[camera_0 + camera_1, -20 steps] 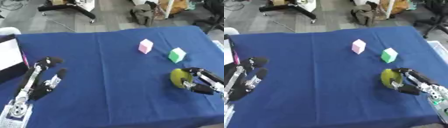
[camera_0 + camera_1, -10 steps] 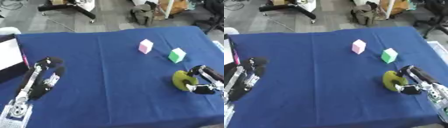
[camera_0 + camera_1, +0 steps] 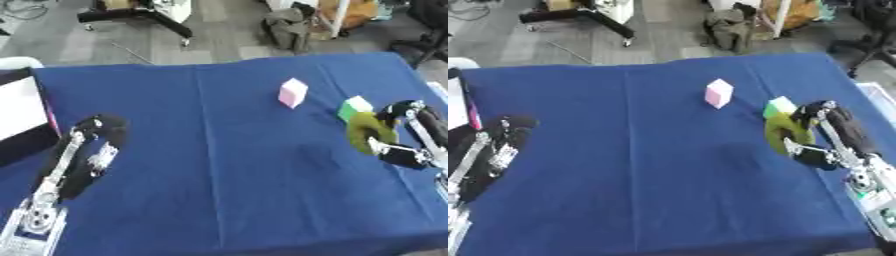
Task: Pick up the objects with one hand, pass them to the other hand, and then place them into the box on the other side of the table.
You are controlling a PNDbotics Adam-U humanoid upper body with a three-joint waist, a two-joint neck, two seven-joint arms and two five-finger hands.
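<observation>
My right hand [image 3: 408, 134] at the table's right side is curled round an olive-green rounded object [image 3: 369, 132] and holds it a little above the blue tablecloth [image 3: 227, 165]. A green block [image 3: 354, 107] stands just behind that object. A pink block [image 3: 292, 92] stands upright further left, near the table's middle back. My left hand [image 3: 87, 155] hovers above the table on the left side, fingers relaxed, holding nothing. A white box with a dark rim [image 3: 19, 117] sits at the far left edge.
Beyond the table's far edge lie a chair base [image 3: 140, 12], bags [image 3: 289, 25] and other floor clutter. A pale box rim [image 3: 877, 102] shows at the right table edge.
My right hand has lifted the olive-green object and carried it up toward the green block. The whole picture has shifted slightly, so the camera moved. The left hand stays put.
</observation>
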